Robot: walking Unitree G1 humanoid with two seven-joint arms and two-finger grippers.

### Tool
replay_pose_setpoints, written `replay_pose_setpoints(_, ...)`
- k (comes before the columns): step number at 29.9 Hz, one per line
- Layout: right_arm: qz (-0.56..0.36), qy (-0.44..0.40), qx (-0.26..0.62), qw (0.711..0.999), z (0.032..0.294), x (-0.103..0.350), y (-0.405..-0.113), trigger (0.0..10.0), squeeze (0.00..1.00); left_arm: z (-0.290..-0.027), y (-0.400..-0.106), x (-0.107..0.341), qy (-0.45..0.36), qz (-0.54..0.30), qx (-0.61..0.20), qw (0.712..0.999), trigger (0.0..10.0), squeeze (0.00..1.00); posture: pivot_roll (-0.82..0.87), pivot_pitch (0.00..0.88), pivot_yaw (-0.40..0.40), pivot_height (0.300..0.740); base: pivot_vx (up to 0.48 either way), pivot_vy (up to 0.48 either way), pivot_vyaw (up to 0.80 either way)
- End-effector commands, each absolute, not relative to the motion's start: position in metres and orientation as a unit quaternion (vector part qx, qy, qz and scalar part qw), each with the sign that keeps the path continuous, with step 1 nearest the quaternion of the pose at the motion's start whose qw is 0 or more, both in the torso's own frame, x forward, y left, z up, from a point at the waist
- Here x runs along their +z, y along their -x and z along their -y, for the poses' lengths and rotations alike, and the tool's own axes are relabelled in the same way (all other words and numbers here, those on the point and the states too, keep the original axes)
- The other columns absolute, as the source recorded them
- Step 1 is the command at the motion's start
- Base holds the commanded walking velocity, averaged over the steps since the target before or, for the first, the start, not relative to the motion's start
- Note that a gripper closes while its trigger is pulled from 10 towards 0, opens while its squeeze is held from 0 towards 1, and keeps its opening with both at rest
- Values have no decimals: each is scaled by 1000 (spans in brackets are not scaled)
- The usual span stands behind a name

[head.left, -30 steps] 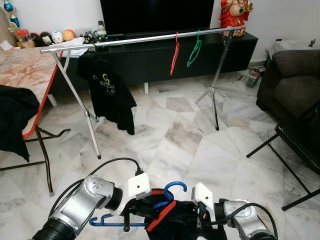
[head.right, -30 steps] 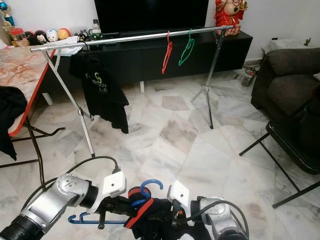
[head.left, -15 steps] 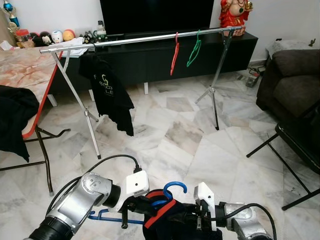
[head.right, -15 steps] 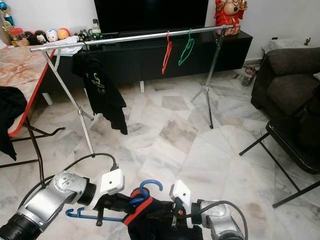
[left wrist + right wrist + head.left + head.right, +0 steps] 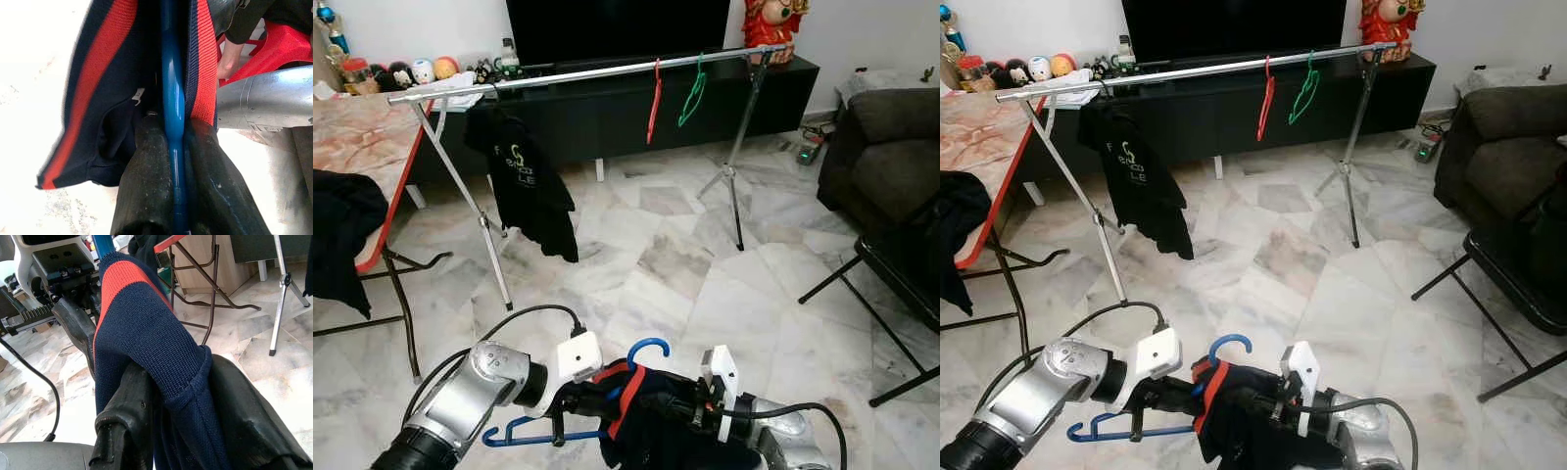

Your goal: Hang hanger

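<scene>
Left gripper (image 5: pixel 173 147) jaws clamped on the blue hanger (image 5: pixel 171 98), black fingers (image 5: pixel 146 181) pressed to either side of its shaft just below the navy garment with red stripe (image 5: pixel 107 78). Right gripper (image 5: pixel 178 396) jaws closed on a fold of that same knit cloth, bunched between the two pads. Held low and close to the body, above the marble floor (image 5: pixel 685 264), the hanger's hook (image 5: pixel 649 347) curving upward between the two wrists and its blue lower bar (image 5: pixel 524 434) jutting out toward the left side, under the left arm (image 5: pixel 470 392). Garment draped over the hanger's neck, hanging dark below the right arm (image 5: pixel 783 441). Well ahead, a silver clothes rail (image 5: pixel 578 74) on tripod legs, carrying a black T-shirt (image 5: pixel 524 176) toward its left end and a red hanger (image 5: pixel 654 98) beside a green hanger (image 5: pixel 693 93) toward its right end. Behind the rail, a dark TV cabinet (image 5: pixel 607 113). On the left, a red-edged worktop (image 5: pixel 362 137) with black cloth over its edge; on the right, a dark sofa (image 5: pixel 891 147).
</scene>
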State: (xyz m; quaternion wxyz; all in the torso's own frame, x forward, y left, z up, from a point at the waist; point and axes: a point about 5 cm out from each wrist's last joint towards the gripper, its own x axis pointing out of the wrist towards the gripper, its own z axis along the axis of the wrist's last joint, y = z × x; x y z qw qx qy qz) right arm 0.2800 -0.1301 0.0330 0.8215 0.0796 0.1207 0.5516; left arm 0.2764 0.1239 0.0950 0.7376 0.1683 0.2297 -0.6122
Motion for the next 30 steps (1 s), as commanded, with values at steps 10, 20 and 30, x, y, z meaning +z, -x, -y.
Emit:
replay_pose_setpoints(10,-45,-133,513,847,129,54,-295,0,0,-119,-270,90,-161,-238,-629,722,0,0,48,102,68,740,0,0,0)
replay_pose_setpoints(20,-59,-128,524,840,132,53,-293,10000,1000,-118,-269,89,-159,-239,-629,722,0,0,49,104,62,740,0,0,0)
replay_pose_setpoints(30,-43,-134,527,838,131,57,-294,3373,0,-118,-269,89,-160,-240,-630,721,0,0,49,104,63,740,0,0,0)
